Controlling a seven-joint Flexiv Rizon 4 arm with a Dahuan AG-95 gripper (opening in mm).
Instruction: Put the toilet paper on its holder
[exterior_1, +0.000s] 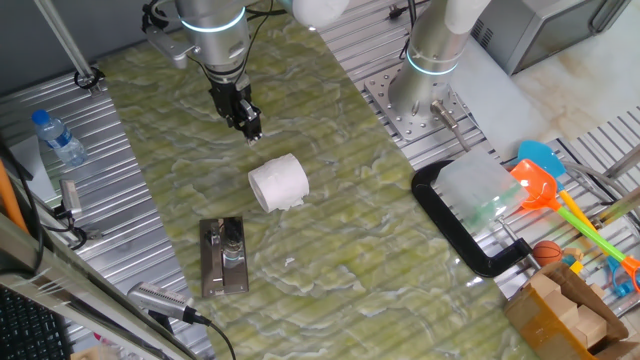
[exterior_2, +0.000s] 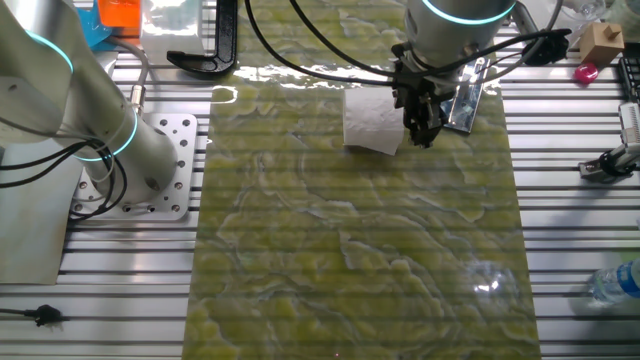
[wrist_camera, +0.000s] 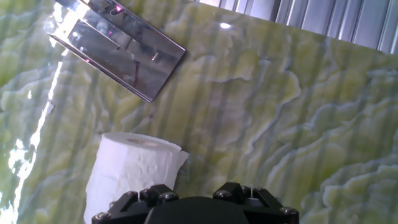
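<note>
I note the toilet paper (exterior_1: 278, 183) lying on its side just below-left of my end effector (exterior_1: 251, 128), core axis level, holder (exterior_1: 224, 256) beyond; its fingers are parted.

My arm reaches down from above, wrist pointing almost straight at the worktop (exterior_1: 350, 200), its ring light glowing pale blue. My gripper (exterior_1: 251, 131) hangs in the air, clear of the surface, holding nothing. Its black fingers (exterior_2: 424, 128) sit partly open. In my hand view only the gripper's dark base shows.
</note>
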